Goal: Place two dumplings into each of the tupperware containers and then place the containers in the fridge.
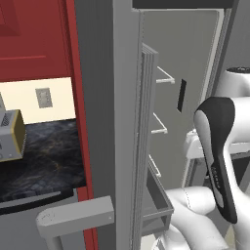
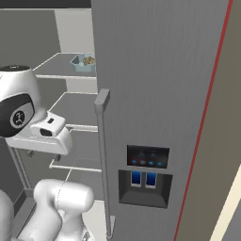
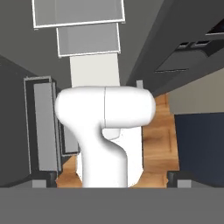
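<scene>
Right base view alone: blue container [image 2: 81, 64] with dumplings [image 2: 88, 60] on fridge [image 2: 155, 70] upper shelf, axis unclear; my fingers [image 3: 112, 179] wide.

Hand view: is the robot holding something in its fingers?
No, nothing. The fingers are wide apart with empty space between them. The blue tupperware container with dumplings sits on a fridge shelf.

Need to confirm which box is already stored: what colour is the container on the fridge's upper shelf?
Pale blue container, clearest in the right base view.
</scene>
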Controlling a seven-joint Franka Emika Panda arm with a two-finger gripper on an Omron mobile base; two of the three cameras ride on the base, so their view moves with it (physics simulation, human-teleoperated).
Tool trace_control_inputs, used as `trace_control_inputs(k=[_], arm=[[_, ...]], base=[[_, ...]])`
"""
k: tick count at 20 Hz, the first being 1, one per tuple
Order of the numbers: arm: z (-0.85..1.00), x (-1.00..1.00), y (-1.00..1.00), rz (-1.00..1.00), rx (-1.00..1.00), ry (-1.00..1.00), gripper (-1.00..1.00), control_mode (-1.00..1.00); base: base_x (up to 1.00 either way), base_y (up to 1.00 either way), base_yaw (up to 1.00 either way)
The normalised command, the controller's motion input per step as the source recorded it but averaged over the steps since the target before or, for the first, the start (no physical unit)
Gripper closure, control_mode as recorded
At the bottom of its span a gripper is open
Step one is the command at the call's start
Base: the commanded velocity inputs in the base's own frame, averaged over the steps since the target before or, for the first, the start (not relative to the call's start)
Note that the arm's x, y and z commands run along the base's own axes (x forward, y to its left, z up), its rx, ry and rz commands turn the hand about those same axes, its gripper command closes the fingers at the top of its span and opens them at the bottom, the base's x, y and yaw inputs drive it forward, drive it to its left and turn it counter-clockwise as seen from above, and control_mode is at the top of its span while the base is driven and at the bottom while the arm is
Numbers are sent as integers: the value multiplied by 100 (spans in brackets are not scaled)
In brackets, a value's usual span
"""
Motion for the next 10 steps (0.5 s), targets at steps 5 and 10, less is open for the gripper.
trace_control_inputs(k=[5,10], arm=[[0,0,0,0,0,0,-100,-100],[0,0,0,0,0,0,-100,100]], base=[[0,0,0],[-32,-13,0]])
